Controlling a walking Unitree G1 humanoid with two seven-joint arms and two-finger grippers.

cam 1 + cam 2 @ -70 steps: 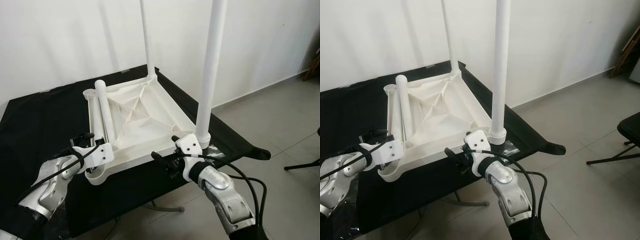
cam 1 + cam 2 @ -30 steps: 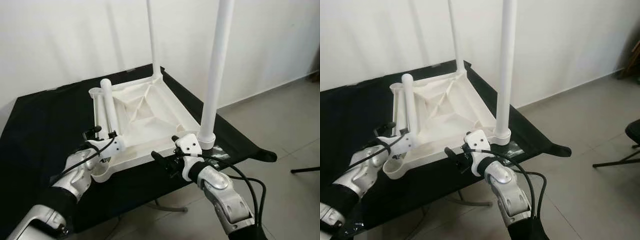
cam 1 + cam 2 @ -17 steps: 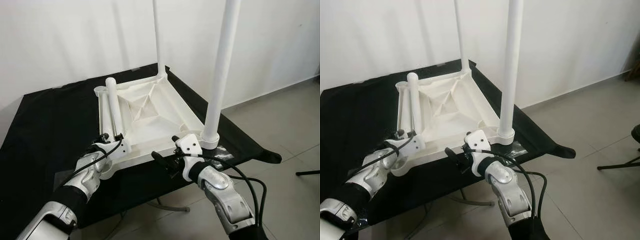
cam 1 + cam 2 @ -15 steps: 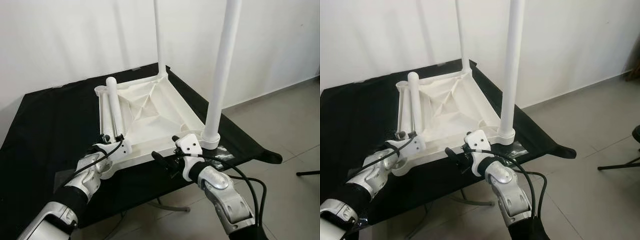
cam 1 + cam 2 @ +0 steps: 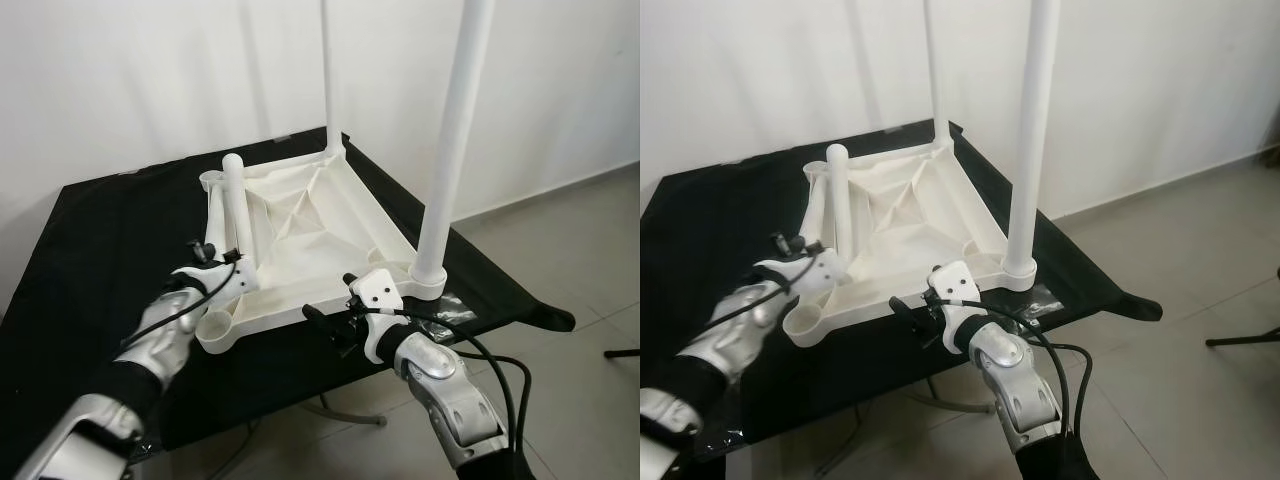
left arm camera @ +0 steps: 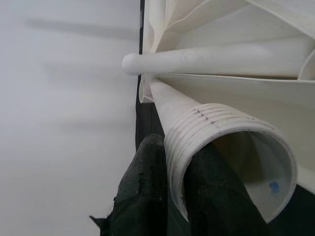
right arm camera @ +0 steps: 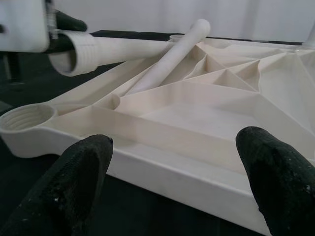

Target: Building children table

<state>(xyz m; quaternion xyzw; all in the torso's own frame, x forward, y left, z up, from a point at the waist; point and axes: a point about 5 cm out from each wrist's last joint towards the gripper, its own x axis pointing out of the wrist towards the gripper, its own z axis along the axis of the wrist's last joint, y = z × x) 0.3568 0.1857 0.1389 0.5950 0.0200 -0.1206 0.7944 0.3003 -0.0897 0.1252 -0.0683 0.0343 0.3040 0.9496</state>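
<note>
Black cloth (image 5: 90,260) covered the work surface under an upturned white tabletop (image 5: 310,235). Two screwed-in legs (image 5: 450,150) stood beyond the right gripper (image 7: 179,162), their tops cut off. Its spread fingers held nothing at the tabletop's near edge. Left gripper (image 5: 205,265) clamped the threaded end of a loose leg (image 6: 216,132), above the empty corner socket (image 5: 805,325). Another leg (image 5: 840,205) leaned just past it.
</note>
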